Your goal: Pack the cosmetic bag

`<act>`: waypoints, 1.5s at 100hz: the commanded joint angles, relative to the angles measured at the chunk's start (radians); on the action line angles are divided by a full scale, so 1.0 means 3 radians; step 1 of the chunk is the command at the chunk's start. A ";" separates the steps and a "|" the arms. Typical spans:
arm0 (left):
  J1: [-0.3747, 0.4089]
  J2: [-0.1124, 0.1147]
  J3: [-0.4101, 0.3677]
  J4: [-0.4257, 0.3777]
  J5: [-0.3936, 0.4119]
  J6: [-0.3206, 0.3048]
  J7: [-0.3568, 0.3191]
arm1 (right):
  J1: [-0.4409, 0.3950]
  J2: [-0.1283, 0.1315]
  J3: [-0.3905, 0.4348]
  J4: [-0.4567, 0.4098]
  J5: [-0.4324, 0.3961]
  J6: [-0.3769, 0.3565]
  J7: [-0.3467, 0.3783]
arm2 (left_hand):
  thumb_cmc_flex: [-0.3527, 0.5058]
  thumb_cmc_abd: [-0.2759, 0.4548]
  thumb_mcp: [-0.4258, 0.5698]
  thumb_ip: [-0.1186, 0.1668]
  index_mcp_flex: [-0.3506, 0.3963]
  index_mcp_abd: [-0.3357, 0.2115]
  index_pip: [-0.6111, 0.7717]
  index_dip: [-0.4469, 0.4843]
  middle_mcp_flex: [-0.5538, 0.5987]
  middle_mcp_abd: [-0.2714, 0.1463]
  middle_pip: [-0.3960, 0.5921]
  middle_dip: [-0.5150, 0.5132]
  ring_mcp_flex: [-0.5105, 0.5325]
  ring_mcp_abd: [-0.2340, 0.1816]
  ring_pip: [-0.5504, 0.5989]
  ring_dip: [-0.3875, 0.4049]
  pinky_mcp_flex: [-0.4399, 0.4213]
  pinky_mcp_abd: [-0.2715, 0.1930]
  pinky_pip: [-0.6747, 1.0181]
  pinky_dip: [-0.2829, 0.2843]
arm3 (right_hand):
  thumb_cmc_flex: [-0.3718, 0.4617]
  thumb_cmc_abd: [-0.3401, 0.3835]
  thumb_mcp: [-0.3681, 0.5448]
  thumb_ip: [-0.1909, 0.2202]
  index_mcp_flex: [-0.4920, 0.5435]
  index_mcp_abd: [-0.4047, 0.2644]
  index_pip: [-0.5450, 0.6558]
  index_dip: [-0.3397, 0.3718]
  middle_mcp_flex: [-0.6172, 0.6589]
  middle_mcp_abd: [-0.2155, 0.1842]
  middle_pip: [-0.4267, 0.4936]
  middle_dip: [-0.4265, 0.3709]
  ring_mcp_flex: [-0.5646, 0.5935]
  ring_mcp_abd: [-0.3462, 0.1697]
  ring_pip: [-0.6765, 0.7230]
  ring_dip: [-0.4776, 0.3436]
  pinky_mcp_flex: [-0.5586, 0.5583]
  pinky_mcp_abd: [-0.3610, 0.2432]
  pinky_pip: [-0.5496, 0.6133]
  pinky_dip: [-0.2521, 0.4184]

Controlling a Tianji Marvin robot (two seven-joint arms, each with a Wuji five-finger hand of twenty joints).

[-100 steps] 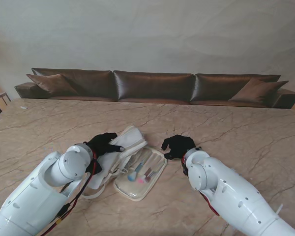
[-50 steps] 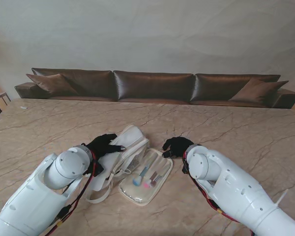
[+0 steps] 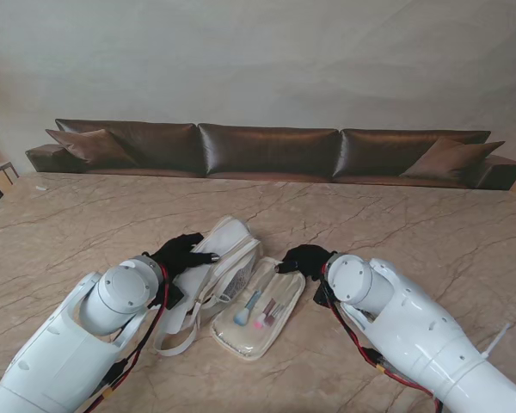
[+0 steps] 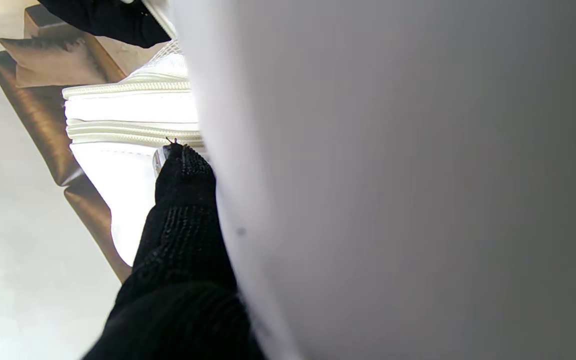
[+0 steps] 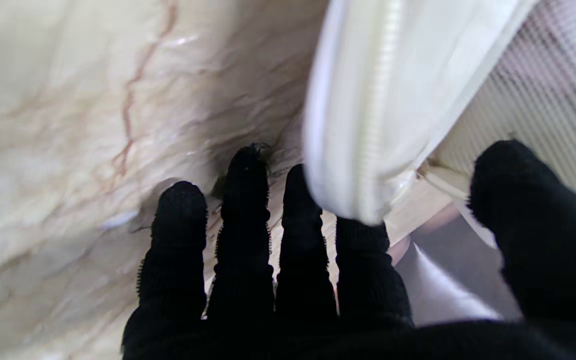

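Stand view: left hand (image 3: 182,255) clamped on white cosmetics bag (image 3: 219,258), marble table (image 3: 396,224). Right hand (image 3: 304,259), fingers (image 5: 245,200) spread, thumb and forefinger just beside clear brush pouch (image 3: 258,310) corner.

Brushes (image 3: 260,311) in clear pouch (image 3: 256,320) too small to identify, bag's (image 4: 133,115) interior hidden

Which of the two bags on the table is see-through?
The flatter pouch, nearer the right hand: brushes show through it. The white bag under the left hand is opaque.
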 commanded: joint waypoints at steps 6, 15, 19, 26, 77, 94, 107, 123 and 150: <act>-0.0017 -0.0042 0.0015 -0.0029 -0.0023 0.0033 0.0020 | -0.0181 -0.0001 0.0110 -0.0068 0.0091 0.0006 0.0130 | 0.0376 0.0237 0.0491 0.0181 0.0220 -0.0475 0.0304 0.0186 0.0292 -0.0408 0.0574 0.0186 0.0095 -0.0044 0.0092 0.0052 -0.0020 0.0057 0.0095 0.0064 | -0.0135 0.0048 -0.0110 0.0077 0.0100 -0.0276 0.0078 0.0152 0.0276 0.0051 -0.0211 -0.0305 0.0213 0.0153 -0.0547 -0.0438 0.0128 0.0001 0.0122 0.0043; -0.0027 -0.0046 0.0025 -0.0026 -0.0029 0.0055 0.0026 | -0.0284 0.0014 0.0251 -0.0113 0.0292 -0.0012 0.0242 | 0.0376 0.0236 0.0490 0.0181 0.0219 -0.0471 0.0302 0.0187 0.0297 -0.0407 0.0570 0.0185 0.0098 -0.0046 0.0091 0.0051 -0.0020 0.0058 0.0093 0.0069 | -0.0131 0.0024 -0.0178 0.0073 0.0114 -0.0234 0.0005 0.0125 0.0424 0.0105 -0.0299 -0.0505 0.0343 0.0195 -0.0626 -0.0536 0.0179 0.0016 0.0151 0.0022; -0.0036 -0.0047 0.0031 -0.0024 -0.0031 0.0067 0.0026 | -0.0325 0.0024 0.0308 -0.0121 0.0379 -0.0058 0.0304 | 0.0376 0.0239 0.0489 0.0181 0.0218 -0.0473 0.0300 0.0186 0.0297 -0.0406 0.0570 0.0185 0.0099 -0.0044 0.0091 0.0051 -0.0020 0.0058 0.0092 0.0070 | -0.0130 0.0033 -0.0211 0.0073 0.0134 -0.0223 -0.0025 0.0104 0.0460 0.0103 -0.0308 -0.0557 0.0361 0.0194 -0.0643 -0.0556 0.0177 0.0012 0.0160 0.0016; -0.0054 -0.0049 0.0045 -0.0014 -0.0033 0.0083 0.0026 | -0.0384 0.0045 0.0392 -0.0114 0.0545 -0.0185 0.0442 | 0.0376 0.0236 0.0489 0.0182 0.0216 -0.0472 0.0298 0.0186 0.0295 -0.0412 0.0566 0.0185 0.0096 -0.0048 0.0089 0.0050 -0.0020 0.0058 0.0091 0.0072 | -0.0086 0.0010 -0.0244 0.0082 0.0119 -0.0184 -0.0116 0.0043 0.0478 0.0093 -0.0294 -0.0590 0.0342 0.0187 -0.0662 -0.0570 0.0121 0.0003 0.0168 0.0019; -0.0134 -0.0045 0.0107 -0.0008 -0.0061 0.0206 -0.0035 | -0.0323 0.0175 0.0357 0.0251 0.1149 -0.0974 0.1354 | 0.0376 0.0229 0.0487 0.0181 0.0199 -0.0458 0.0296 0.0158 0.0299 -0.0408 0.0560 0.0182 0.0110 -0.0056 0.0097 0.0046 -0.0008 0.0043 0.0083 0.0078 | 0.0051 -0.0194 -0.0295 0.0091 -0.0196 -0.0056 -0.0628 -0.0492 0.0460 0.0077 -0.0771 -0.0981 0.0252 0.0064 -0.1017 -0.0724 0.0011 -0.0051 0.0014 0.0014; -0.0144 -0.0040 0.0110 -0.0005 -0.0060 0.0223 -0.0056 | -0.0386 0.0189 0.0460 0.0275 0.1331 -0.1079 0.1513 | 0.0376 0.0230 0.0489 0.0184 0.0195 -0.0462 0.0297 0.0152 0.0296 -0.0411 0.0556 0.0180 0.0102 -0.0047 0.0094 0.0043 -0.0012 0.0046 0.0082 0.0078 | 0.0082 0.0117 -0.1015 0.0110 -0.0450 -0.0052 -0.0756 -0.0623 0.0256 0.0009 -0.0813 -0.1027 0.0095 0.0059 -0.1160 -0.0747 -0.0109 -0.0057 -0.0152 0.0060; -0.0159 -0.0040 0.0124 0.0010 -0.0068 0.0223 -0.0067 | -0.0449 0.0213 0.0516 0.0208 0.1339 -0.1146 0.1557 | 0.0376 0.0232 0.0488 0.0183 0.0193 -0.0459 0.0295 0.0148 0.0296 -0.0404 0.0556 0.0180 0.0102 -0.0044 0.0095 0.0043 -0.0019 0.0045 0.0079 0.0077 | -0.0239 -0.0080 -0.0887 0.0203 -0.0502 -0.0068 -0.0752 -0.0648 0.0190 -0.0014 -0.0836 -0.1034 0.0043 0.0040 -0.1226 -0.0763 -0.0147 -0.0058 -0.0211 0.0090; -0.0168 -0.0041 0.0144 0.0012 -0.0075 0.0227 -0.0070 | -0.0464 0.0245 0.0491 0.0142 0.1329 -0.1282 0.1617 | 0.0376 0.0235 0.0489 0.0187 0.0179 -0.0459 0.0288 0.0142 0.0280 -0.0401 0.0549 0.0179 0.0085 -0.0044 0.0086 0.0041 -0.0034 0.0048 0.0076 0.0079 | 0.0098 -0.0298 -0.0839 0.0218 -0.0345 -0.0105 -0.0643 -0.0610 0.0282 -0.0021 -0.0832 -0.1042 0.0105 0.0029 -0.1302 -0.0815 -0.0135 -0.0044 -0.0279 0.0066; -0.0187 -0.0040 0.0160 -0.0006 -0.0107 0.0255 -0.0096 | -0.0370 0.0240 0.0290 0.0166 0.1475 -0.1543 0.1688 | 0.0375 0.0170 0.0456 0.0201 0.0056 -0.0382 0.0156 -0.0124 0.0286 -0.0381 0.0526 0.0159 0.0088 -0.0024 0.0094 0.0038 -0.0038 0.0037 0.0099 0.0087 | 0.1078 -0.0025 -0.1231 0.0435 -0.0254 -0.0169 -0.0563 -0.0590 0.0407 -0.0049 -0.0896 -0.1069 0.0277 0.0004 -0.1355 -0.0881 0.0012 -0.0031 -0.0340 0.0008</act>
